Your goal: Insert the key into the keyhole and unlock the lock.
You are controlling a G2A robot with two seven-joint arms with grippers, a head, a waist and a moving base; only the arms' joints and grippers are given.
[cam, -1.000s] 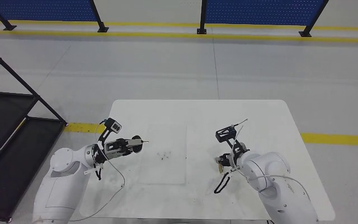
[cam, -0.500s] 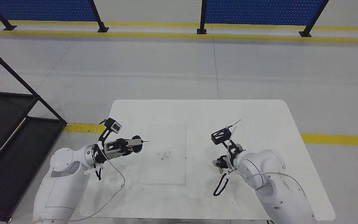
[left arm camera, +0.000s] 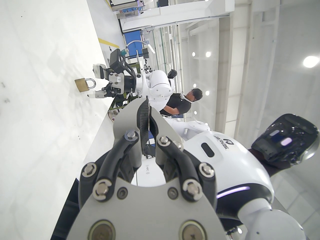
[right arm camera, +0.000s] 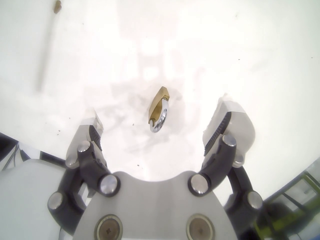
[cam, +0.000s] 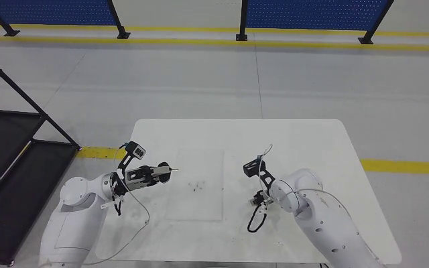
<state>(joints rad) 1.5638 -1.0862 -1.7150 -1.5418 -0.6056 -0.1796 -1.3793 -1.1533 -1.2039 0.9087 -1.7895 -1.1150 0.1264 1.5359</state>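
A brass padlock with a silver shackle lies on the white table. My right gripper is open just above the table. Its two fingers stand on either side of the padlock, apart from it. In the left wrist view the padlock has its shackle toward the right gripper. My left gripper is held off the table's left part and is shut on the key, whose thin tip pokes out toward the right arm. The right gripper sits right of the table's middle.
A faint rectangular patch with dark specks marks the table between the arms. A black cable loop hangs off the right arm. A small brown speck lies farther off. A black rack stands left of the table.
The right arm has swung left toward the table's middle and lowered its open gripper around the padlock. The left arm has stayed in place.
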